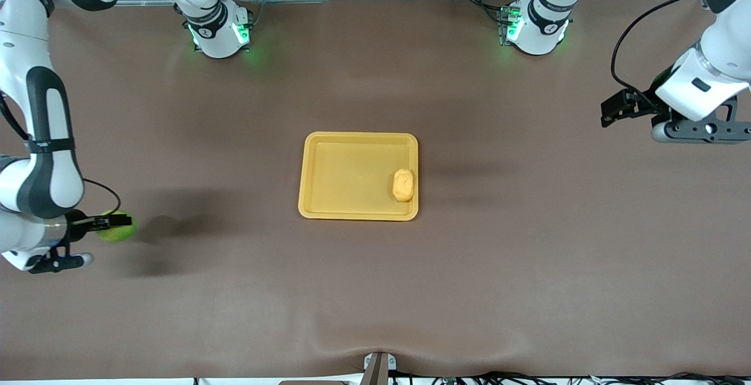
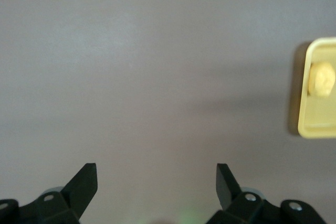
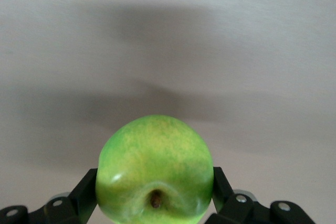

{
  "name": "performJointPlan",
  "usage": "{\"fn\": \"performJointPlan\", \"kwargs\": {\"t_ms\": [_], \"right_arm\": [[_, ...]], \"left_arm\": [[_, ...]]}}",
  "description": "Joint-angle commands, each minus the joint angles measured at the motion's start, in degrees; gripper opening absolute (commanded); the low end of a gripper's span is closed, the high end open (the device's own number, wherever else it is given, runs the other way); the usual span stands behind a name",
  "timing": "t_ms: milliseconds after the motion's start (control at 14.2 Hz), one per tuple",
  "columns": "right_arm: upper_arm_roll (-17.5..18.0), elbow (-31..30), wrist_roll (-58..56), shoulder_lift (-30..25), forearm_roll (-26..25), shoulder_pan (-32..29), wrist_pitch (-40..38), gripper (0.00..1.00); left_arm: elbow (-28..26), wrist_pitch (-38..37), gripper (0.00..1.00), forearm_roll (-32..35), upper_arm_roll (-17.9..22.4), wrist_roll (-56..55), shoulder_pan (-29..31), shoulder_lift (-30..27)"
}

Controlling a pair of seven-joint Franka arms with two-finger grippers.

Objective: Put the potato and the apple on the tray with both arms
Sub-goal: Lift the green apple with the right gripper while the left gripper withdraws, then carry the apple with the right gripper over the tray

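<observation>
Our right claw (image 1: 114,225) holds the apple (image 1: 117,226) tight above the desk (image 1: 528,256) (at the right arm's end). The potato (image 1: 403,185) sits in the tray (image 1: 328,212), mid-desk. Our left claw (image 1: 613,108) hangs wide and empty over the desk's other end.

Between your right gripper's (image 3: 155,192) black fingers (image 3: 84,192) you see the apple (image 3: 155,171), bright green with yellowish mottling and a brown stem dimple. Well away from your left gripper (image 2: 157,187), also black, the yellow-orange tray (image 1: 328,174) carries the potato (image 1: 403,185) in nearly the same yellow-orange, on a plain brown table (image 1: 528,256).
</observation>
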Motion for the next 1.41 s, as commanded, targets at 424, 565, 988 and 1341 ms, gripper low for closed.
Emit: {"fn": "performJointPlan", "kwargs": {"t_ms": [424, 565, 988, 1341], "right_arm": [[0.1, -1.2, 19.5, -3.7, 1.4, 11.9, -4.5, 0.0], [1.4, -1.3, 23.4, -3.9, 1.5, 13.4, -5.4, 0.0], [5.2, -2.5, 39.6, -4.7, 5.8, 17.8, -4.9, 0.0], [5.2, -4.3, 46.1, -4.8, 10.2, 22.5, -0.7, 0.0]], "left_arm": [[-0.6, -4.4, 1.0, 1.0, -3.0, 4.2, 3.5, -3.7], [0.8, -4.7, 1.0, 0.8, -2.7, 4.3, 3.6, -3.5], [1.5, -8.8, 1.0, 0.5, -2.6, 4.6, 3.6, -3.5], [2.0, -9.7, 1.0, -0.6, -2.0, 3.8, 5.3, -3.3]]}}
